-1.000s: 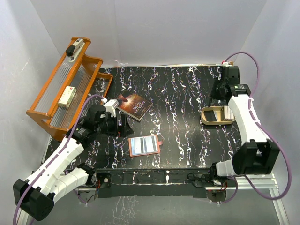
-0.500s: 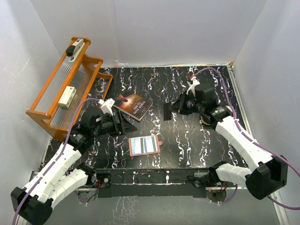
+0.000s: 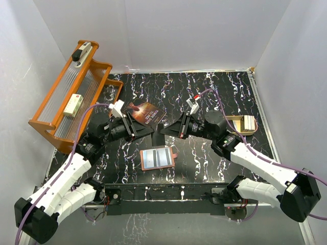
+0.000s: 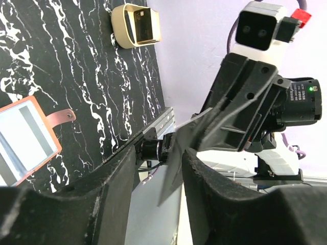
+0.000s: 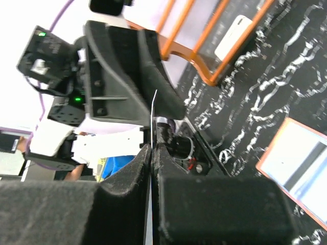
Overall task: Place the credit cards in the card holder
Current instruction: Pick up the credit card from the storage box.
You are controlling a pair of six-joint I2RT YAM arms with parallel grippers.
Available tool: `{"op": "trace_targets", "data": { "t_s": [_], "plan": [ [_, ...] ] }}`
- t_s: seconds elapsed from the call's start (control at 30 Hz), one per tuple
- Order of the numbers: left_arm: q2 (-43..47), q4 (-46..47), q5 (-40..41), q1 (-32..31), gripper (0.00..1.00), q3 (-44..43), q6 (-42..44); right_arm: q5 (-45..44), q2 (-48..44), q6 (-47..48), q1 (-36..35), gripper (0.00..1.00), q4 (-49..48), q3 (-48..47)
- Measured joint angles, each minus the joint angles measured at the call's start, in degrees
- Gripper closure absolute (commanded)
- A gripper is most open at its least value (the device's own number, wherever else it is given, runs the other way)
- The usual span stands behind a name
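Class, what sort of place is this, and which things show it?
Probably a robot test cell in a lab: a left arm and right arm bolted to a marbled table, plain white walls boxing it in, and staged props like the card holder and book.

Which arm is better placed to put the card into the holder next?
Right, probably: the right gripper is shut on the credit card, while the left gripper stands open around its free edge. The open card holder lies close to both.
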State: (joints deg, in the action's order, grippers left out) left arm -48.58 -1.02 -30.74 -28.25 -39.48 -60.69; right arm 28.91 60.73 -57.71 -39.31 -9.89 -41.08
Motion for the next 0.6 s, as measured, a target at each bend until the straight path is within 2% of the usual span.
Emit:
{"op": "trace_targets", "data": {
  "t_s": [0.07,0.13,0.3,0.6],
  "plan": [
    [-0.1,1.4,-0.5,0.0,0.85,0.2,-1.1,0.0,-1.1,-1.4,-0.4,1.0,-2.4,0.0],
    [-0.1,4.4,-1.7,0.0,0.94,0.8,-2.7,-0.3,-1.9,-1.9,-0.7,1.0,-3.5,0.1],
    [-0.1,9.6,-3.5,0.1,1.0,2.2,-5.5,-1.0,-2.1,-3.2,-0.7,1.0,-4.2,0.4],
    [-0.2,13.8,-4.5,0.8,1.0,4.3,-6.9,-2.1,-2.1,-4.7,-0.7,1.0,-5.5,1.7]
  ]
}}
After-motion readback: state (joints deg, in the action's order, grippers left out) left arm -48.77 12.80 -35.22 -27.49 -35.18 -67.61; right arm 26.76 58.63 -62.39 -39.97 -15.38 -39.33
